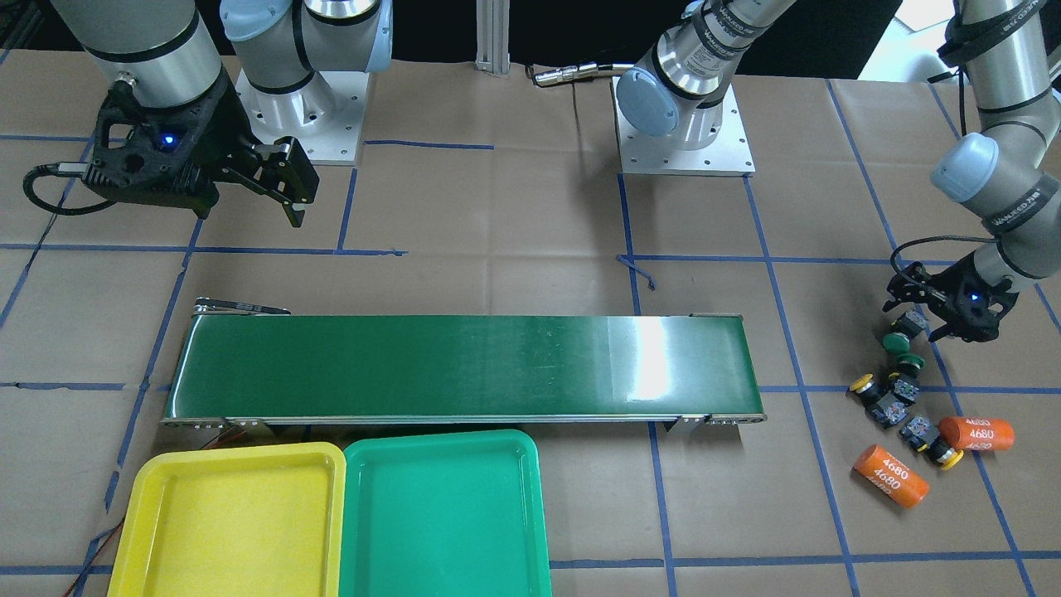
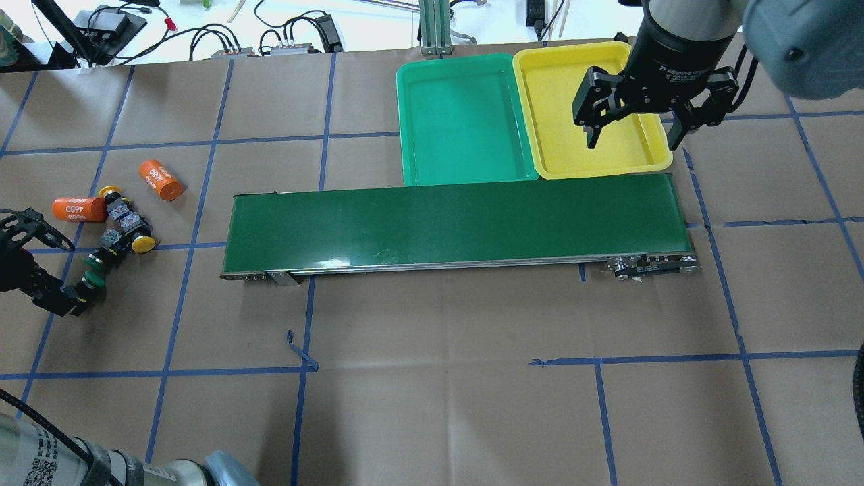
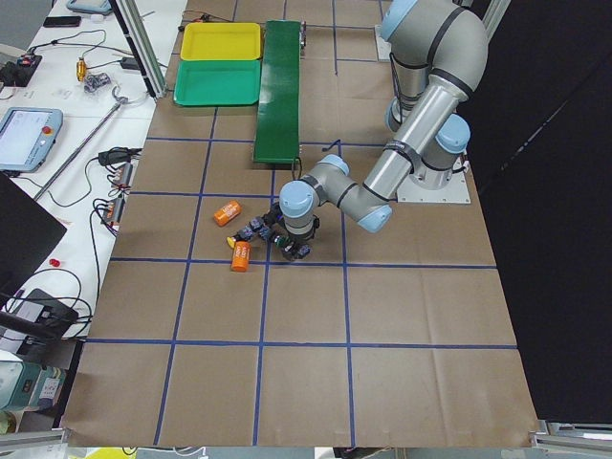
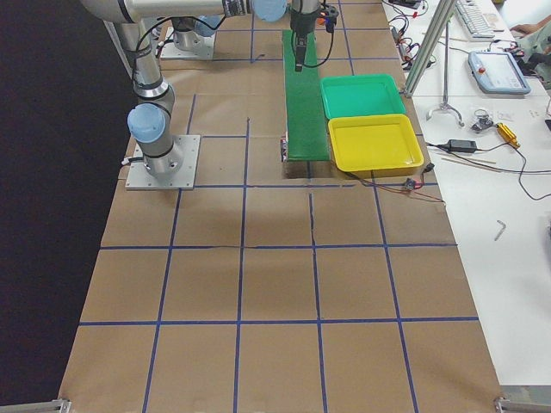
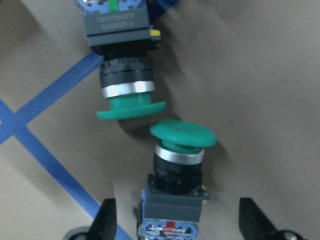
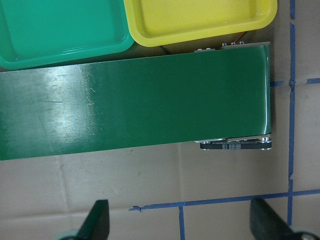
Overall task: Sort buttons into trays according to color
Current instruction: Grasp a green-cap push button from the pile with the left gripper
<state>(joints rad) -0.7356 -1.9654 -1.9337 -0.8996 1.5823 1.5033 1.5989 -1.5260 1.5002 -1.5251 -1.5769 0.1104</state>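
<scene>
my left end effector [image 5: 179, 222] wide, straddling the six o'clock green button [image 5: 177, 167] for a pinch; right end effector [image 2: 631, 131] wide, idle

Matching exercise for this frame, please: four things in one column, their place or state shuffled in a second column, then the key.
Column one
1. left gripper
2. right gripper
3. yellow tray
4. green buttons

Column two
A. open and empty, raised near the conveyor belt's end
B. empty, next to the green tray
C. on the table, caps towards each other
D. open, straddling one of the green buttons

Pairs: 1-D, 2-A, 3-B, 4-C
</scene>
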